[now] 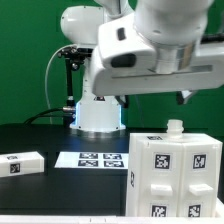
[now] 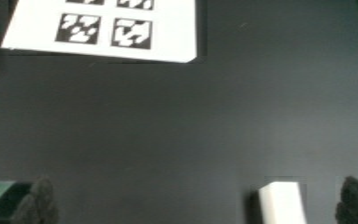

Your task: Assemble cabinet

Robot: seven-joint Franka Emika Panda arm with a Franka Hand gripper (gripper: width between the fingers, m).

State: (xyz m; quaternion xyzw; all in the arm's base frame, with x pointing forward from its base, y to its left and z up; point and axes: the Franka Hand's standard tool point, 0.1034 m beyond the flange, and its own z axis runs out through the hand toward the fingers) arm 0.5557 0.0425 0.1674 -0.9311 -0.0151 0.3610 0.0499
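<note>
Claw [image 2: 190,198] is spread wide, fingers [image 2: 16,198] at the edges of the wrist view, hanging over black desk [image 2: 176,120] near the marker board [image 2: 105,30]. Your cabinet [image 1: 175,175] stands on the desk at the exterior view's lower right, knob [image 1: 175,127] on top, beside the marker board. It's well below the raised claw, not touching.
</note>
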